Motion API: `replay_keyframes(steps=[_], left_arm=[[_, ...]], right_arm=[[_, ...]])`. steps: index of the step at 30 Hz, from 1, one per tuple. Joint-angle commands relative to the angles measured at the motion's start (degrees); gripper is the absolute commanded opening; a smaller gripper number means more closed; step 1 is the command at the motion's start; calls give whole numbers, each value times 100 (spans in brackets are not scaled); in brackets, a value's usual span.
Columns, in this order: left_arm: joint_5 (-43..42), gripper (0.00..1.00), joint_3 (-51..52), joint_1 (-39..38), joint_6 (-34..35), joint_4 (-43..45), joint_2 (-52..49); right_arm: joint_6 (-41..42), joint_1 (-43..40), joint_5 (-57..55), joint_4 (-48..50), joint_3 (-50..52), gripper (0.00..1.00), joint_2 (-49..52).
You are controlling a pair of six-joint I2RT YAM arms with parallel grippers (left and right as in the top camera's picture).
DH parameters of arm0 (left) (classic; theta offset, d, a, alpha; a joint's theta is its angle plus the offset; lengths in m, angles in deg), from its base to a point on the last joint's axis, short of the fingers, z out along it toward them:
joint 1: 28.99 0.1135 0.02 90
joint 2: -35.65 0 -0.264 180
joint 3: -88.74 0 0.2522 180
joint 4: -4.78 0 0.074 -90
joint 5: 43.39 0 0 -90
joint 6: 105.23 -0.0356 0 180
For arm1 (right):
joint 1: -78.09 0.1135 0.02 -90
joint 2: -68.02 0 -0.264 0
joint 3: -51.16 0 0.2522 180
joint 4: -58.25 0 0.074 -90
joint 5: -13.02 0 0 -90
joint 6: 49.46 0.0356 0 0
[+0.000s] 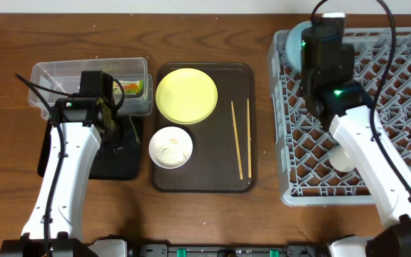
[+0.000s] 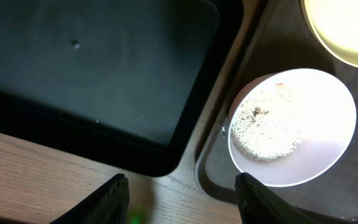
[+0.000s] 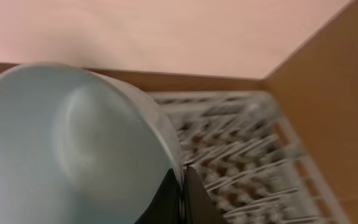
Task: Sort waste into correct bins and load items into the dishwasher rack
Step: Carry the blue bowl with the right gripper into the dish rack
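Note:
My right gripper (image 3: 182, 190) is shut on the rim of the light blue bowl (image 3: 67, 149) and holds it on edge over the far left corner of the grey dishwasher rack (image 1: 377, 107); the bowl also shows in the overhead view (image 1: 293, 43). A small white cup (image 1: 342, 158) lies in the rack. My left gripper (image 2: 182, 199) is open and empty, above the black tray (image 2: 104, 74) edge next to the white bowl (image 2: 294, 127) holding rice crumbs (image 2: 266, 127). The yellow plate (image 1: 186, 95) and chopsticks (image 1: 241, 139) lie on the brown tray (image 1: 248, 178). The snack wrapper (image 1: 130, 87) lies in the clear tub (image 1: 56, 75).
The brown serving tray sits between the black tray (image 1: 123, 168) and the rack. The clear tub stands behind the black tray at the far left. Bare wooden table (image 1: 191, 214) runs along the front edge.

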Motion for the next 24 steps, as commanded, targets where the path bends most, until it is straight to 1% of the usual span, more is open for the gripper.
replay_keyframes(steps=[1, 4, 7, 10, 17, 20, 24], left_arm=[[68, 58, -72, 4, 37, -13, 42], [68, 58, -72, 4, 39, -13, 42], [68, 58, -72, 4, 39, -15, 42], [66, 58, -72, 4, 39, -15, 42], [22, 58, -72, 4, 57, -17, 42], [24, 58, -72, 4, 57, -17, 42], [24, 58, -72, 4, 57, -17, 42]], right_arm=[[-1010, -240, -706, 197, -35, 1, 280], [-1580, -448, -935, 435, -35, 1, 590], [-1825, -612, -1023, 476, -35, 1, 896], [-1912, -699, -1211, 518, -35, 1, 1154], [-1906, -815, -2120, 1119, -35, 1, 1458], [-1908, -824, -2186, 1434, -35, 1, 1458], [-1906, -807, -2142, 1405, -28, 1, 1458]])
